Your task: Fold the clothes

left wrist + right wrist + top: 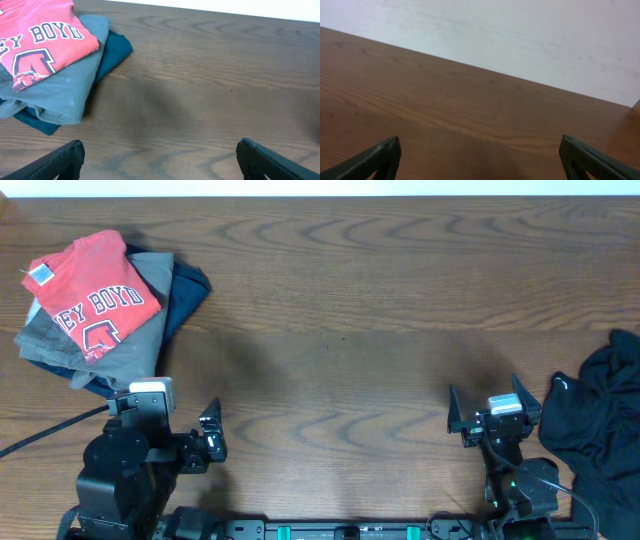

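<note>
The clothes lie in two places. At the table's far left is a folded stack: a coral-red T-shirt (95,295) (42,35) with white "BOYD" lettering on top, a grey garment (135,345) (65,95) under it, and a dark blue one (188,288) (116,50) at the bottom. A crumpled black garment (600,420) lies at the right edge. My left gripper (178,408) (160,155) stands open just in front of the stack's near corner, holding nothing. My right gripper (487,398) (480,155) is open over bare wood, left of the black garment.
The wooden table (340,310) runs back to a white wall (520,35). A black cable (50,430) trails off to the left from the left arm. Both arm bases sit at the front edge.
</note>
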Motion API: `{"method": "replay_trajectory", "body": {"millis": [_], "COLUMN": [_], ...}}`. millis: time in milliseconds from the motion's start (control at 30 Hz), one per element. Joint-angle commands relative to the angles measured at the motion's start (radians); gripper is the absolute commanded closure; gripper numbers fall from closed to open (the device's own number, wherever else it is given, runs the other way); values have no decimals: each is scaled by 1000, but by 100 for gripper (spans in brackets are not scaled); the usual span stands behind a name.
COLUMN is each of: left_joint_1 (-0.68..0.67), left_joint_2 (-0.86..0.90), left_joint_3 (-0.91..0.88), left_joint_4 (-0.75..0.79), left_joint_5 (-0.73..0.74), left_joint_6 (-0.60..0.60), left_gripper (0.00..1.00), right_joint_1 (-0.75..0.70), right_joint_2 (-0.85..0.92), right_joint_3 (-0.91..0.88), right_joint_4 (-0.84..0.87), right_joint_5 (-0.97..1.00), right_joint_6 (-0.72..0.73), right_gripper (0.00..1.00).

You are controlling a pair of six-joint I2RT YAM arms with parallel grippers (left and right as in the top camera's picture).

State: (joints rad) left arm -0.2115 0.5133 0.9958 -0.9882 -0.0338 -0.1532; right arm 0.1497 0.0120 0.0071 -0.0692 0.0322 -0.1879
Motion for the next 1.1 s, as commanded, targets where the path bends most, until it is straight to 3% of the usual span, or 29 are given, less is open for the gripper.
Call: {"method": "replay_trajectory", "body": {"millis": [0, 800, 1067], "left_joint_1": [-2, -2, 137], "left_joint_2": [-3, -4, -53], "left_joint_3": [-1, -1, -55], "left_joint_4": [-5, -5, -53], "left_joint_5": [-12, -12, -5], "left_joint_6": [-1, -1, 0], "left_gripper": [2, 2, 2], "right_joint_1": [-9, -9, -9], "right_joint_2": [-7, -7, -7], "right_joint_3": [-2, -2, -2], "right_joint_4": [-5, -5, -5], "right_joint_5": [-14, -14, -14], "right_joint_6": [7, 7, 8], "right_gripper": [1, 1, 1]}}
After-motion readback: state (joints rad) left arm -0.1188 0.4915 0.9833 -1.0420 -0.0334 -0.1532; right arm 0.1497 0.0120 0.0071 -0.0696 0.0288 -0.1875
